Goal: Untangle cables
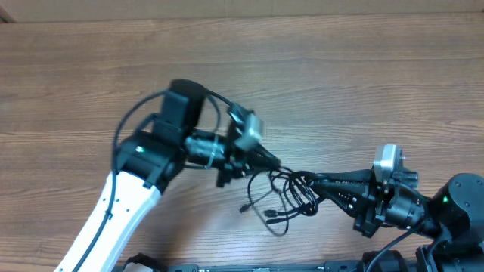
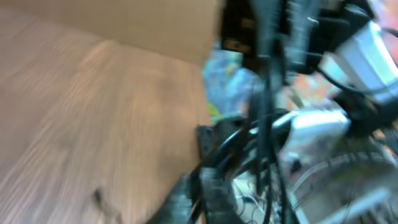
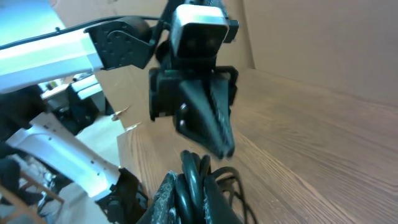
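Wooden table (image 1: 363, 75) is seen beneath the tangled cables (image 1: 295, 198), which are clamped by the right gripper (image 1: 311, 180); the left gripper (image 1: 271, 161) is clenched just beside, its hold not discernible.

A: What colour is seen on the cables (image 1: 283, 198)?
B: Black throughout, thin against the table (image 1: 340, 75), which is brown and streaked with fine wood grain.
A: How is the left arm (image 1: 113, 219) coloured?
B: White far behind the left gripper (image 1: 268, 161), black nearer it. A silver-grey camera (image 1: 246, 128) is seen just behind the black fingers, and a green light (image 1: 139, 149) further back.
A: And the right gripper (image 1: 308, 180)?
B: Black too, with a grey camera (image 1: 388, 160) behind.
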